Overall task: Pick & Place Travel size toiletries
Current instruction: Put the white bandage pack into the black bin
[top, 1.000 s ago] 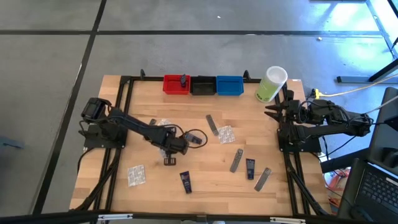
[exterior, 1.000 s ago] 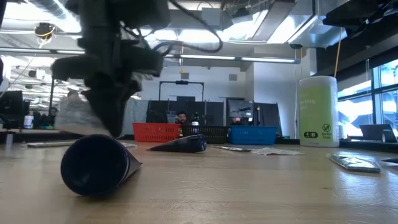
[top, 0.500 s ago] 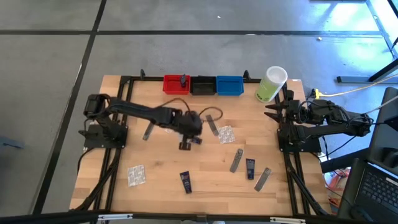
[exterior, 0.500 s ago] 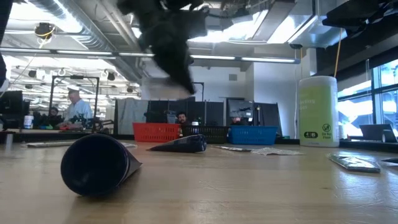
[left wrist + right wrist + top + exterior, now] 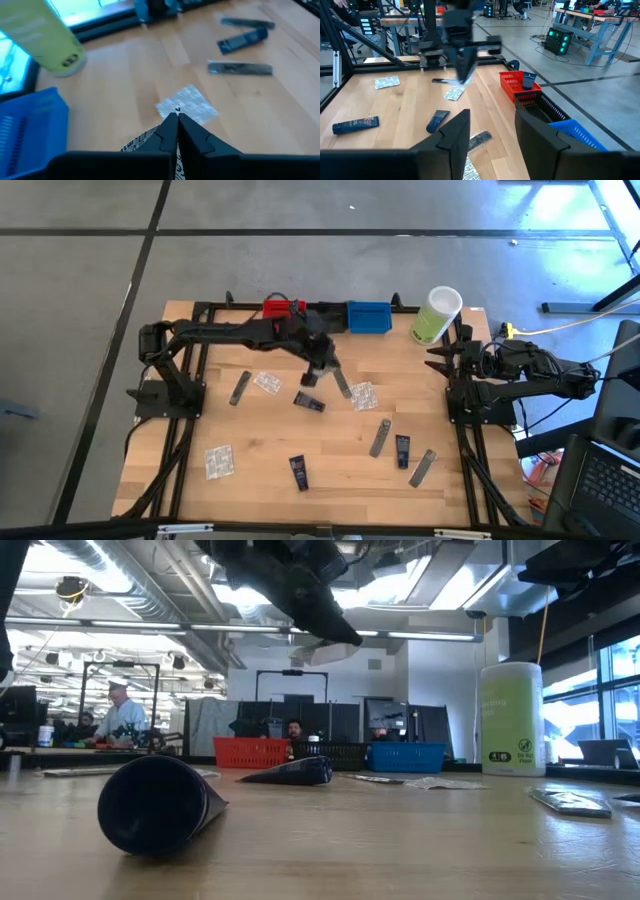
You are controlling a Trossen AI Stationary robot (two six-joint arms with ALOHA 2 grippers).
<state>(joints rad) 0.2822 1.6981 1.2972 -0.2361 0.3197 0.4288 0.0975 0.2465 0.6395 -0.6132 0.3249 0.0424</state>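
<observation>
Near the tabletop's [image 5: 250,465] far edge, a clear packet [image 5: 150,137] is pinched by the left tool [image 5: 318,370] — other toiletries [image 5: 402,450] are scattered mid-tabletop; the right tool [image 5: 436,360] is spread.

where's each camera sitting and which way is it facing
High: overhead, straight down on the table; both arms, left gripper near the bins.
Low: table height, level across; navy tube close, left arm overhead.
Left wrist: past its shut fingers gripping a clear packet.
Right wrist: from the right edge, past its parted fingers toward the left arm.
Shared: green container in high, low, left wrist.
</observation>
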